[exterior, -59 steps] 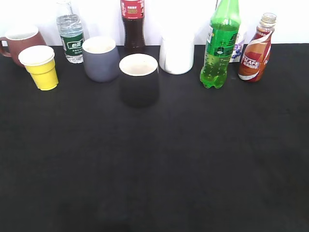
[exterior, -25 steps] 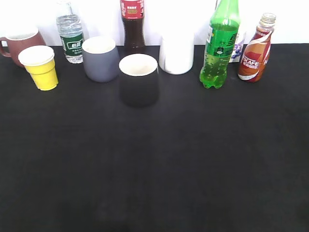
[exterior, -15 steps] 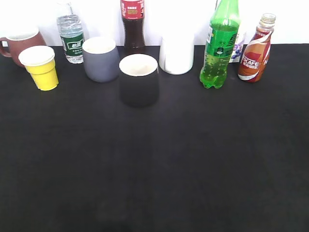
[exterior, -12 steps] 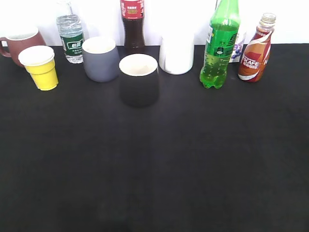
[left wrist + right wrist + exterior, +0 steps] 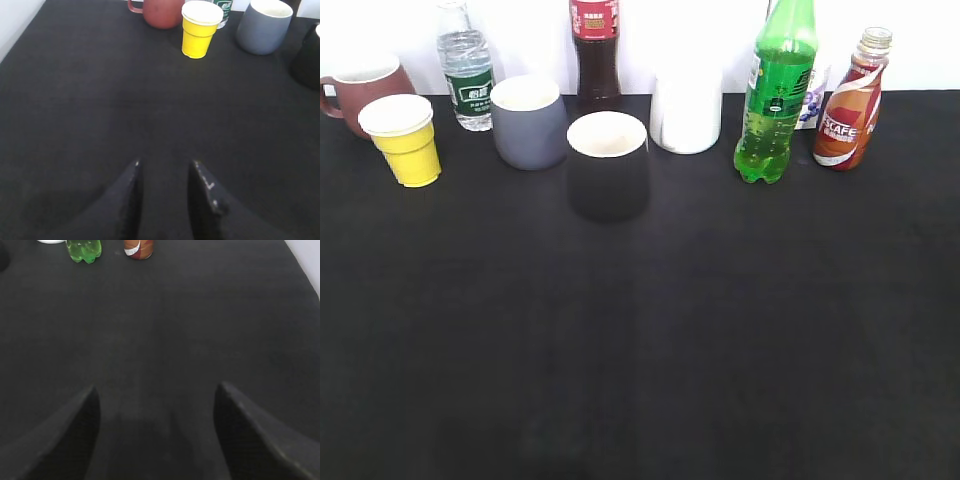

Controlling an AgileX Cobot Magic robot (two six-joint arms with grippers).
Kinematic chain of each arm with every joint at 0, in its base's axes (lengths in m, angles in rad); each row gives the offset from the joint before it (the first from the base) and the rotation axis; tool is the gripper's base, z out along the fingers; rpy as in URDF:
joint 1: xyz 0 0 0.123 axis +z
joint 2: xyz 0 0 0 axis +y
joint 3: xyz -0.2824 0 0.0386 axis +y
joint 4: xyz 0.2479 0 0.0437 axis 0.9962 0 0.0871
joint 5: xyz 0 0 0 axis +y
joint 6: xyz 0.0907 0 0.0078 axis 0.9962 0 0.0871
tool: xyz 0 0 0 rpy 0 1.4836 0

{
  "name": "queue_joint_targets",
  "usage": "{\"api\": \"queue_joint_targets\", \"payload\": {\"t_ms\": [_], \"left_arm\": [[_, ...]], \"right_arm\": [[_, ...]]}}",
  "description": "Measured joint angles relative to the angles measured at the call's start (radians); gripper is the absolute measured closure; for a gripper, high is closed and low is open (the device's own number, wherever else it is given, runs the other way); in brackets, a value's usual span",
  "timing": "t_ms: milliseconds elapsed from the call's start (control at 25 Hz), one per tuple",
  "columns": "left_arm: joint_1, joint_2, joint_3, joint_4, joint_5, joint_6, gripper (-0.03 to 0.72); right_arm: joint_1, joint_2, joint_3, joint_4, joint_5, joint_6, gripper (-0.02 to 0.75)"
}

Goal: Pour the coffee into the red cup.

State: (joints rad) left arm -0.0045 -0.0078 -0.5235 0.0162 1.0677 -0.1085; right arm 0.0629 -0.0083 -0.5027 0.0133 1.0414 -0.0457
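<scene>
The coffee bottle [image 5: 849, 105], small and curvy with a red-and-white swirl label, stands upright at the back right; its base shows at the top of the right wrist view [image 5: 138, 248]. The red cup [image 5: 362, 88], a maroon mug with a handle, stands at the back left behind a yellow paper cup [image 5: 406, 140]; it also shows in the left wrist view [image 5: 161, 11]. My left gripper [image 5: 165, 162] is partly open and empty over bare cloth, well short of the red cup. My right gripper [image 5: 156, 387] is wide open and empty, far in front of the coffee. Neither gripper shows in the exterior view.
Along the back stand a water bottle [image 5: 466, 72], a grey cup [image 5: 528, 121], a cola bottle [image 5: 596, 52], a black cup [image 5: 608, 166], a white cup [image 5: 686, 112] and a green soda bottle [image 5: 777, 95]. Black cloth [image 5: 640, 340] covers the table.
</scene>
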Motion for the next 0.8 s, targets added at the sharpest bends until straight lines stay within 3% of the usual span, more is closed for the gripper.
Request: {"api": "queue_joint_targets", "payload": {"t_ms": [800], "left_arm": [[0.001, 0.0, 0.0, 0.0, 0.0, 0.0, 0.449]], "right_arm": [[0.0, 0.0, 0.0, 0.0, 0.0, 0.0, 0.182]]}}
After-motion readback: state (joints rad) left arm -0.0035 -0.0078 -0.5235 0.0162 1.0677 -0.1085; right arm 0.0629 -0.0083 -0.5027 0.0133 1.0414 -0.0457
